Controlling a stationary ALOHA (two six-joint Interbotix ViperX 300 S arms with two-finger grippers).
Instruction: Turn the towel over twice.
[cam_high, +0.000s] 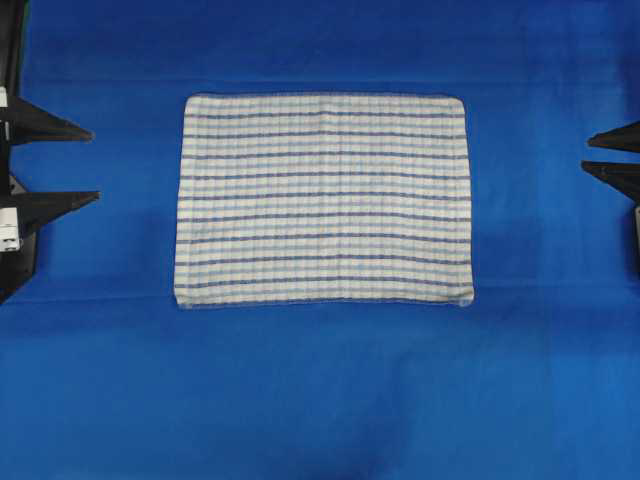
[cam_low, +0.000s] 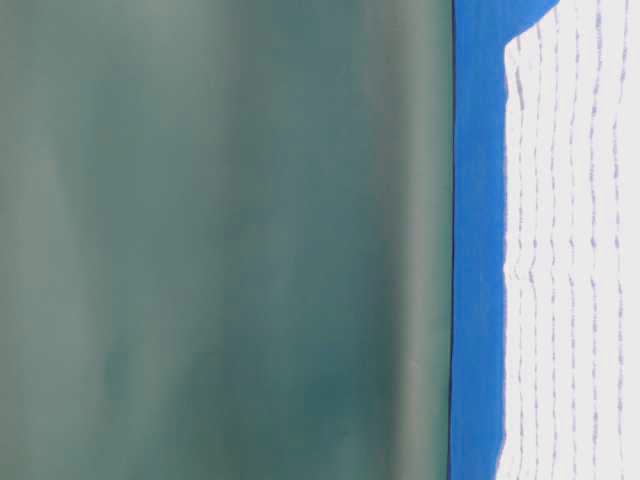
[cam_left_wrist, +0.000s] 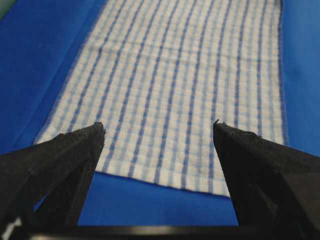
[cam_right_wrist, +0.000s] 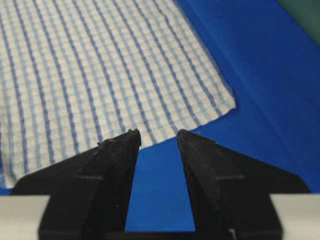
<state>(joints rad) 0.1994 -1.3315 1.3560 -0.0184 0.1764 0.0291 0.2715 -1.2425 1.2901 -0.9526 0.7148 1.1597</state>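
Note:
The towel (cam_high: 322, 200), white with thin dark-blue and light-blue stripes, lies flat and spread out in the middle of the blue cloth; I also see the towel (cam_left_wrist: 175, 85) from the left wrist, the towel (cam_right_wrist: 95, 70) from the right wrist and the towel (cam_low: 570, 260) at table level. My left gripper (cam_high: 92, 165) stands at the left edge, open wide, clear of the towel's left side. In the left wrist view the left gripper (cam_left_wrist: 159, 129) frames the near towel edge, nothing between its fingers. My right gripper (cam_high: 590, 153) sits at the right edge, open with a narrower gap. From its wrist, the right gripper (cam_right_wrist: 159, 134) is short of the towel's edge, holding nothing.
A plain blue backdrop cloth (cam_high: 320, 400) covers the whole table around the towel. A dull green wall (cam_low: 220, 240) stands behind the table.

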